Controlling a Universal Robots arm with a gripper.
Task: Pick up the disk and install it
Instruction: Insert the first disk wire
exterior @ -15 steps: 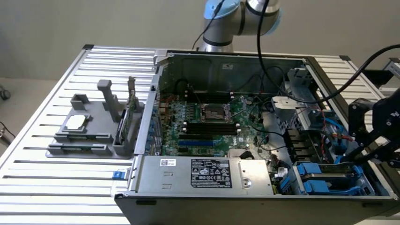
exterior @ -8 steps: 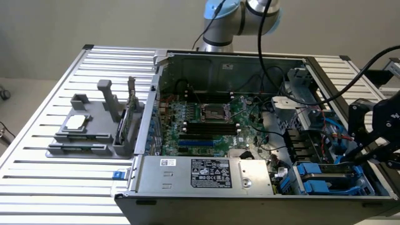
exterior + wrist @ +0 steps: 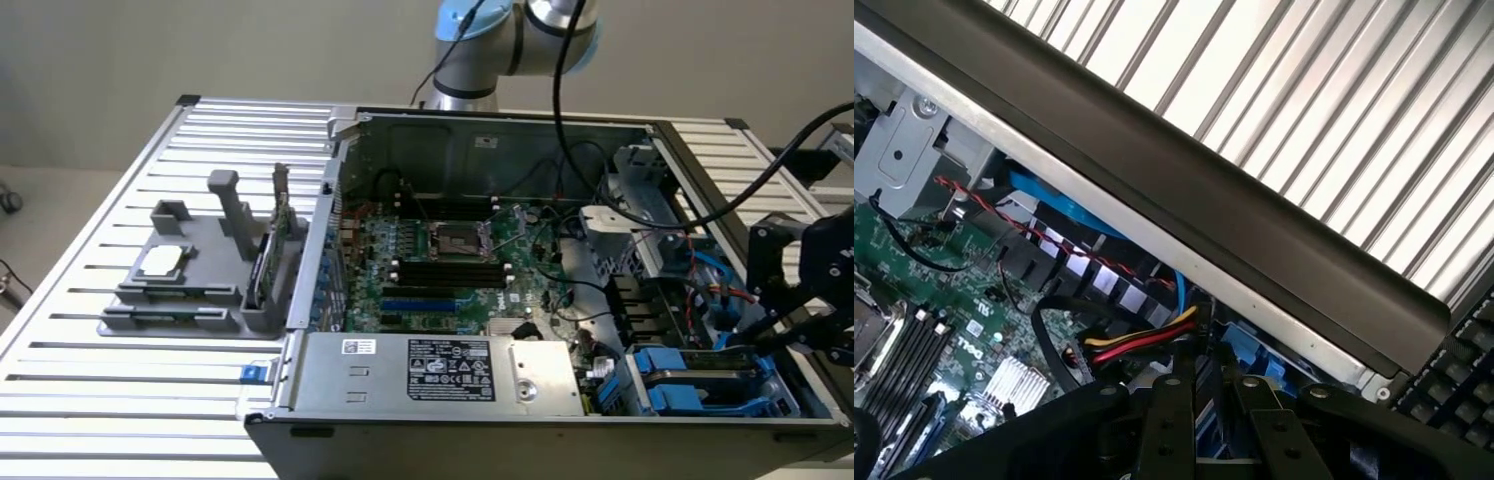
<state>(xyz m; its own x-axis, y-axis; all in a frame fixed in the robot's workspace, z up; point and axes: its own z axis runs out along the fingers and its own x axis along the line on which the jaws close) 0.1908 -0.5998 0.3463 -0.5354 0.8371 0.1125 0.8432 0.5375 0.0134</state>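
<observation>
Counter (image 3: 94, 400): slatted metal, it carries an open computer case (image 3: 534, 432) that lies on its side.
Disk (image 3: 705, 380): it stands on edge in the drive bay in the lower corner on the exterior view's right, inside the case, with its blue carrier around it.
Pincer (image 3: 763, 335) (image 3: 1207, 380): black, at the exterior view's right edge, just above the drive bay and near the disk. It is narrow, but I cannot tell if it touches or holds the disk.
Robot arm (image 3: 501, 40): it stands behind the case, at the top of the exterior view.
Motherboard (image 3: 441, 260): green, in the middle of the case, with the processor socket (image 3: 450, 240) on it.
Power supply (image 3: 441, 370): long grey box with stickers, along the near wall of the case.
Grey holder (image 3: 200, 280): on the counter at the exterior view's left, well apart from the pincer; a small square chip (image 3: 160, 262) rests on it.
Cables (image 3: 1144, 340): red, yellow and black, close to the pincer in the wrist view.
</observation>
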